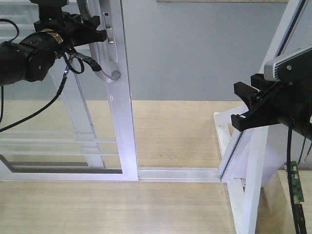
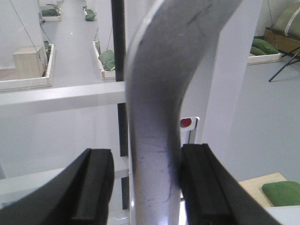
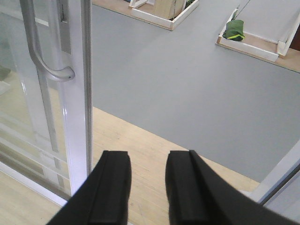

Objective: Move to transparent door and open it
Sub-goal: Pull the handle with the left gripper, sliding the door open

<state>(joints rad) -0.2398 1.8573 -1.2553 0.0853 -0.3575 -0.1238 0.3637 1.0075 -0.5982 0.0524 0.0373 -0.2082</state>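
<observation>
Door (image 1: 124, 112) sits left of centre in the front view, its handle stile standing at the left end of the floor track (image 1: 178, 173), with a wide gap to the slanted jamb (image 1: 287, 36) on the right (so it looks partly open already, how far it must go I cannot tell). Handle (image 1: 105, 58) is on that stile, lower end curving out.

Left claw (image 1: 100, 30) reaches in from the left and sits at the upper part of the handle. Left wrist view shows the handle (image 2: 157, 117) running between the 2 fingers (image 2: 204, 183); the right one looks pressed to the bar, the left one shows a thin sliver of gap. Judged as clamped on the handle, but loosely on 1 side.

Right claw (image 1: 246, 105) hangs free near the jamb, holding nothing, fingers (image 3: 112, 187) apart with floor visible between them.

Risks from here:
- Handle is smooth and curved; a sideways pull may let it slide along or out of the fingers, since the grip is near the bend and not centred.
- Pulling at an angle to the track could bind the door or twist the left wrist; force should run along the track.
- Loose cable (image 1: 63, 85) dangles from the left arm near the handle's hooked lower end and could snag there.
- If the base moves while the left arm is clamped, the arm gets loaded.
- Right arm is close to the jamb and its white brace (image 1: 248, 175); any base shift right may knock it.
</observation>
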